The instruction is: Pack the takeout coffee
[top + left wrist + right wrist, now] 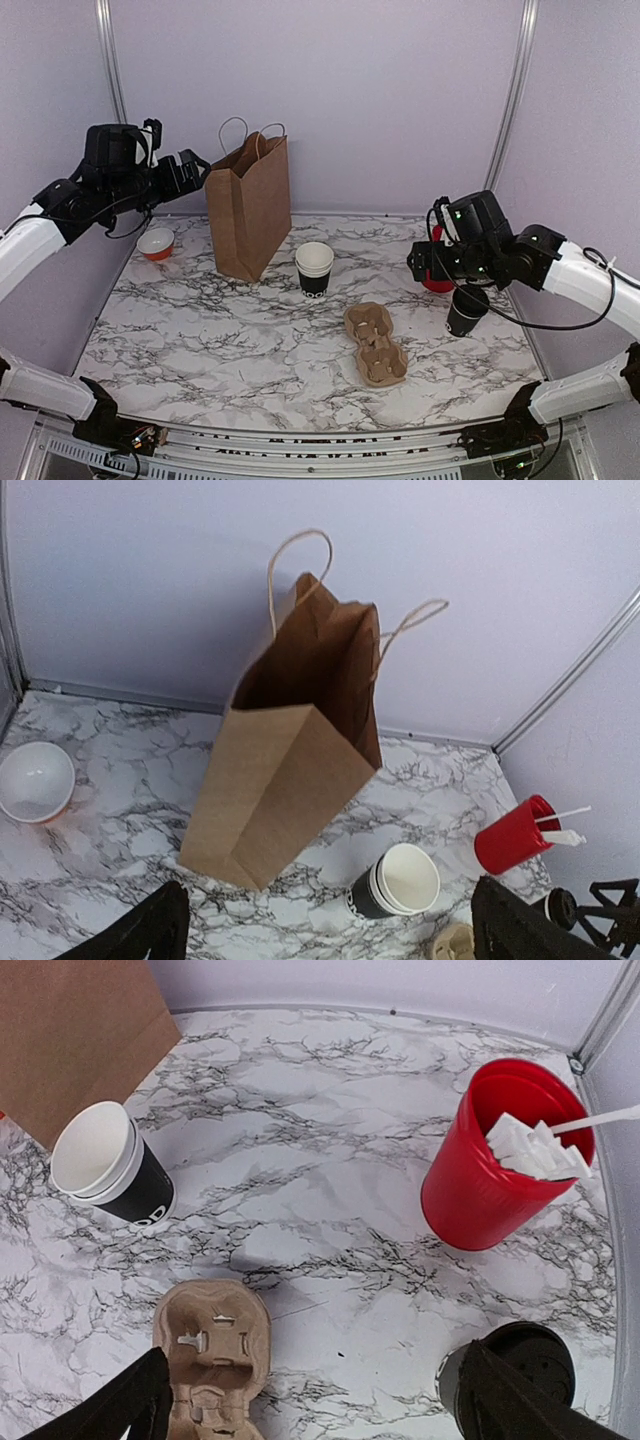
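Right gripper (315, 1360), jaws spread and empty, hangs above the small black lidded paper cup (530, 1352), upright beneath one finger; left gripper (328, 900), also gaping, is far off.

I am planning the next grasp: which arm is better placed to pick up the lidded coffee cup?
Right. The open right gripper hangs beside the lidded coffee cup; the left gripper is far off, by the paper bag.
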